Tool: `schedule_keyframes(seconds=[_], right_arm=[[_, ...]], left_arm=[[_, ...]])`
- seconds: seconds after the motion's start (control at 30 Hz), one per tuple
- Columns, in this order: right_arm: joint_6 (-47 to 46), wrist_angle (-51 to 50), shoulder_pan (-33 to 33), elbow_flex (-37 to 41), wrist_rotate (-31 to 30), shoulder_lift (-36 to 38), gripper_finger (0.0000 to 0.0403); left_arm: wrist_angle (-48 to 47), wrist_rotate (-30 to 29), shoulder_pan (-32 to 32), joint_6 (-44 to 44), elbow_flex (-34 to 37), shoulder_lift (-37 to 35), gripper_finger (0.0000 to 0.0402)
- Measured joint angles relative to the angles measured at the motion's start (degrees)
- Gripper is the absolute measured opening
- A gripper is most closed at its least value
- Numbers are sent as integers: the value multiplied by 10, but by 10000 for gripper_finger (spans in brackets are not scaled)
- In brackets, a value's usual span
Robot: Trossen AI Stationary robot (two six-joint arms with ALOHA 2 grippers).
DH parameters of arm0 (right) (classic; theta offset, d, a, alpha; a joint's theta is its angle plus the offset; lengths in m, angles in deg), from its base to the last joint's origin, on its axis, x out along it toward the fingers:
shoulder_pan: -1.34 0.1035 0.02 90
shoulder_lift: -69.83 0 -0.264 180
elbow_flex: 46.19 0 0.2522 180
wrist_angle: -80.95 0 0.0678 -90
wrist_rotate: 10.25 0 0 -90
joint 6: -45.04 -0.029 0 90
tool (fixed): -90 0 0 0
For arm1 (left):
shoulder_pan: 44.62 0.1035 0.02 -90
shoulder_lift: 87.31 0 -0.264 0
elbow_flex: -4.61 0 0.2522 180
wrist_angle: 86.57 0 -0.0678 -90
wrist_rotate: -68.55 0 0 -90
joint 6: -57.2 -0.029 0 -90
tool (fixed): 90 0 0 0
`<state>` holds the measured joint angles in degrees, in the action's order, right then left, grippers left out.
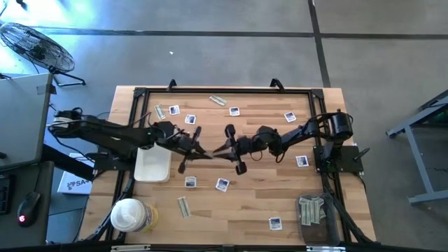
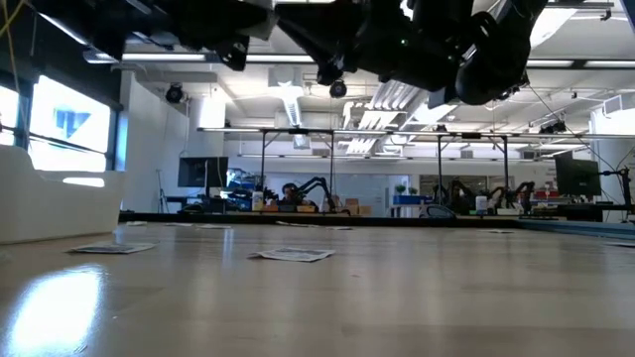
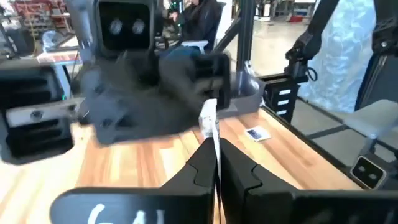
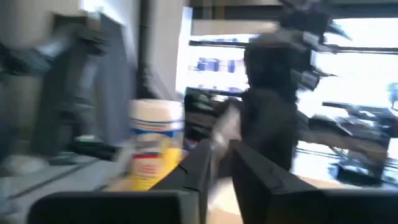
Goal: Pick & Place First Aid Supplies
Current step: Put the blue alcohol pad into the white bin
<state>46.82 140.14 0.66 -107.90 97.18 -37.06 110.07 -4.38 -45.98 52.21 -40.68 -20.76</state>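
Note:
Over the middle of the table my two grippers meet tip to tip. My left gripper (image 1: 208, 153) (image 3: 216, 149) is shut on a white first aid packet (image 3: 209, 118), held well above the wood. My right gripper (image 1: 220, 152) (image 4: 221, 152) faces it, open by a narrow gap, and a pale blur of the packet (image 4: 222, 127) shows just past its fingertips. Other packets (image 1: 222, 184) (image 1: 190, 182) (image 1: 302, 161) (image 2: 295, 255) and narrow strips (image 1: 183, 206) (image 1: 218, 100) lie flat on the table. My left gripper pinches the packet between its two fingers, by the packet's lower part (image 3: 214, 144). The fingers run level, coming from the table's left side. The packet stands edge-on and upright beyond the fingertips, lifted clear of the table.
A white tray (image 1: 152, 164) (image 2: 60, 203) sits just under my left arm. A round white-lidded tub (image 1: 129, 215) stands at the near left. A dark bin with strips (image 1: 313, 210) is at the near right. A black frame (image 1: 224, 91) borders the table.

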Motion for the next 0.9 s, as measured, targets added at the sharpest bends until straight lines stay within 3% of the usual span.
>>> schedule_keyframes(seconds=[0.1,0.2,0.27,0.4,0.53,0.7,0.9], right_arm=[[41,7,2,0,-60,0,87],[71,17,7,0,-81,0,104],[86,13,15,-6,-79,0,112],[129,-34,33,-29,-103,0,126],[168,-57,47,-42,-184,0,130],[212,-58,60,-44,-220,-1,122],[248,-22,66,-45,-286,1,119]], left_arm=[[-74,-28,-8,-13,-1,-49,2],[-127,-91,-17,-21,-1,-87,2],[-135,-130,-17,-24,-1,-103,1],[-110,-153,-16,-29,0,-98,1],[-65,-149,-16,-37,0,-69,1],[-60,-159,-16,-37,-1,-54,0],[-69,-100,-22,-25,0,-53,0]])
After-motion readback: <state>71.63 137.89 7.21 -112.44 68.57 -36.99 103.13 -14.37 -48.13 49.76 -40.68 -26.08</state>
